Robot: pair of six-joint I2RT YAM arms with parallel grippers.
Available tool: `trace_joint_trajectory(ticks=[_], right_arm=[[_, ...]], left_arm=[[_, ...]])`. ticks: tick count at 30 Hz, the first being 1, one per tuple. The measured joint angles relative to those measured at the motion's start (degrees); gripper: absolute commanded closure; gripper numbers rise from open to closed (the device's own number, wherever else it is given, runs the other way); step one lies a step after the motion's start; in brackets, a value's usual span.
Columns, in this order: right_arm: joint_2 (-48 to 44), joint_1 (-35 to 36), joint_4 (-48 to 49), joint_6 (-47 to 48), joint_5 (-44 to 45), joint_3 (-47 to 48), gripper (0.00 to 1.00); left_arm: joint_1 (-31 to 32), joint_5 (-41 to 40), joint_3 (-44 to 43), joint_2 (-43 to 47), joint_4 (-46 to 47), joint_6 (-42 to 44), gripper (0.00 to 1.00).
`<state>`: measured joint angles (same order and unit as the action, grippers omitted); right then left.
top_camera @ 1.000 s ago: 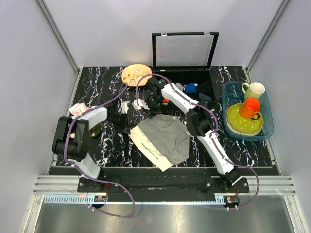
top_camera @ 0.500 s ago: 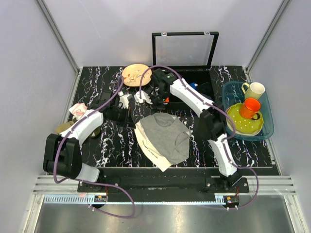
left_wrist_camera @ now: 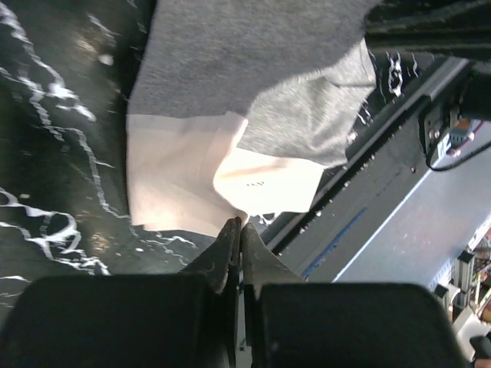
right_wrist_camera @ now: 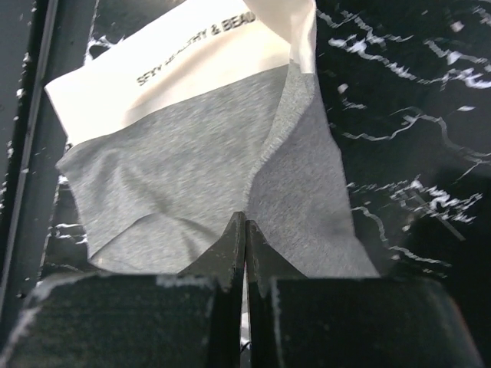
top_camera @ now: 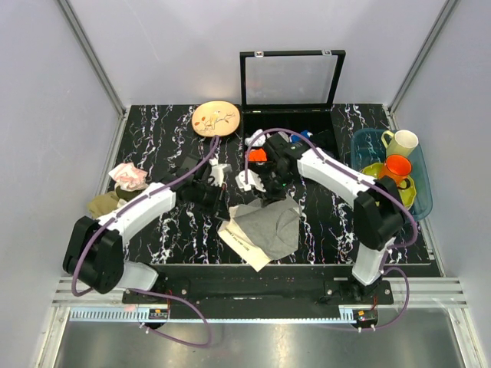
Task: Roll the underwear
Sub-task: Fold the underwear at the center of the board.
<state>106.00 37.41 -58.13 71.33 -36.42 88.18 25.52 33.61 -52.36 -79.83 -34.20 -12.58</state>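
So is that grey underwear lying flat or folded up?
Partly folded: one grey flap of the underwear lies doubled over the rest, and a corner of its cream waistband is turned over.

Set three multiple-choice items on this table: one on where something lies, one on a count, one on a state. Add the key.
1. Where does the round wooden plate lie?
A. at the table's far edge, left of the open black case
B. inside the blue tub
C. on the underwear

2. How many mugs stand in the blue tub?
A. none
B. two
C. four

3. How do the fingers of the right gripper stand?
A. spread wide over bare table
B. shut on the orange mug
C. shut, with the underwear gathered up to their tips

Key: A, the plate sits near the back wall beside the case. B, there is one orange mug and one pale yellow mug. C, the wrist view shows the fingers pressed together, with a grey fold running up to them.
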Motion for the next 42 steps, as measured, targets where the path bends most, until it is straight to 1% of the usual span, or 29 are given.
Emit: trace_joint_trajectory(ticks=[2,9,12,18,26,36,38,39,40,41,42], right_arm=[[-4.00,-0.04,1.49,-0.63,0.39,-5.64,1.00],[-13.03,-0.26,5.20,-1.86,1.22,-16.04,1.00],[-15.32,-0.70,6.40,-2.43,1.40,-19.39,1.00],[-19.06,-1.44,7.89,-3.67,1.46,-24.85,1.00],[-24.48,-1.46,8.68,-4.79,1.40,-29.53,1.00],[-25.79,-1.46,8.81,-5.20,1.25,-33.31,1.00],[-25.79,-1.46,8.79,-5.09,1.22,-33.81,1.00],[-25.81,-1.46,8.72,-4.96,1.22,-34.07,0.98],[-25.81,-1.46,8.74,-4.83,1.18,-34.38,0.96],[-25.81,-1.46,8.57,-4.55,1.20,-34.77,0.90],[-25.81,-1.46,8.26,-4.28,1.16,-35.10,0.88]], left_arm=[[2.93,-0.42,0.61,1.57,-0.26,-1.20,1.00],[13.05,-0.55,3.54,5.22,0.68,-5.95,1.00],[16.76,-0.48,5.53,5.77,1.77,-8.17,1.00],[21.99,-0.42,9.25,5.86,5.60,-13.16,1.00],[27.08,-0.37,9.40,3.04,10.86,-16.85,1.00],[29.05,-0.37,9.42,-1.05,13.79,-18.47,1.00],[29.27,-0.37,9.42,-1.81,14.58,-18.82,0.89],[29.35,-0.37,9.42,-2.14,14.82,-18.91,0.81],[29.46,-0.37,9.44,-2.49,14.99,-19.02,0.77],[29.59,-0.37,9.44,-2.86,15.28,-19.28,0.74],[29.70,-0.39,9.53,-3.21,15.65,-19.43,0.71]])
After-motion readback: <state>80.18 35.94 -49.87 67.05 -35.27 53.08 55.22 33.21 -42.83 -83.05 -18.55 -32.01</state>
